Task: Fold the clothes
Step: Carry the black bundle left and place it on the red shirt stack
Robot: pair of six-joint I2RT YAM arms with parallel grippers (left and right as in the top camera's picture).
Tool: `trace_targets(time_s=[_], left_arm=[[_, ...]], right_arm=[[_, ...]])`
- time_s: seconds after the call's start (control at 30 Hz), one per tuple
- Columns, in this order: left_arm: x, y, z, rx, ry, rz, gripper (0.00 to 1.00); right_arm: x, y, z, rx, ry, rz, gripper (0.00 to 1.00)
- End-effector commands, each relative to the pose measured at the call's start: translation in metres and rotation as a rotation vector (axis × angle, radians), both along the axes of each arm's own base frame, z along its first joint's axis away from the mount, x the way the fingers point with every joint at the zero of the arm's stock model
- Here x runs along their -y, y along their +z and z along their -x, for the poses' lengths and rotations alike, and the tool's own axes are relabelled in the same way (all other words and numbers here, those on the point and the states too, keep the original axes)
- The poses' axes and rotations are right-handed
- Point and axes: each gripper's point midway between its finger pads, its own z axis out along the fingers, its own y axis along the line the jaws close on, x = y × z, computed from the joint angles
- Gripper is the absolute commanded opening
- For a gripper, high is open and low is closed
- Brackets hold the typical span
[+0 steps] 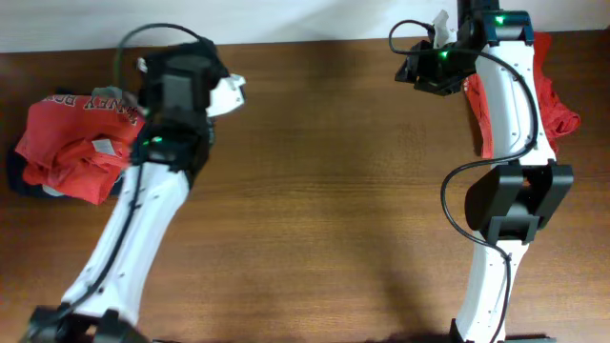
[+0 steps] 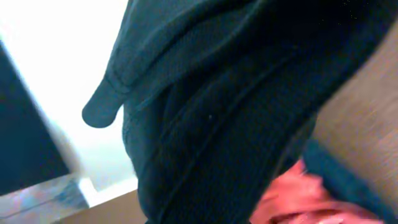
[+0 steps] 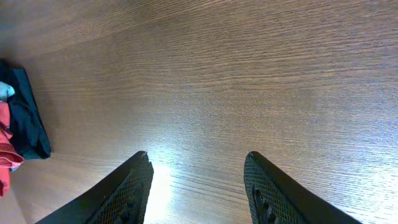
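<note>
A black T-shirt [image 2: 236, 106] fills the left wrist view, bunched and narrowing toward the jaws, which it hides. In the overhead view my left gripper [image 1: 186, 81] is at the back left, over the right edge of a clothes pile, with black cloth [image 1: 195, 59] around it. The pile holds a red T-shirt with white lettering [image 1: 67, 143], a grey one [image 1: 110, 97] and a navy one [image 1: 24, 176]. My right gripper [image 3: 199, 163] is open and empty above bare wood; it is at the back right in the overhead view [image 1: 426, 67].
Another red garment [image 1: 555, 95] lies at the back right behind the right arm. The right wrist view shows dark cloth [image 3: 26, 118] and red cloth [image 3: 5, 152] at its left edge. The wooden table [image 1: 324, 191] spans the middle. A white wall runs behind.
</note>
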Motion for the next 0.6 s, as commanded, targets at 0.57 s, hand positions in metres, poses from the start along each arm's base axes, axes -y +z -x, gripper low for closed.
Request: trace_targets(time_s=[0.57], left_arm=[[-0.167, 0.011, 0.014, -0.065, -0.059, -0.102, 0.00]], right_arm=[[-0.001, 0.012, 0.006, 0.006, 0.010, 0.009, 0.52]])
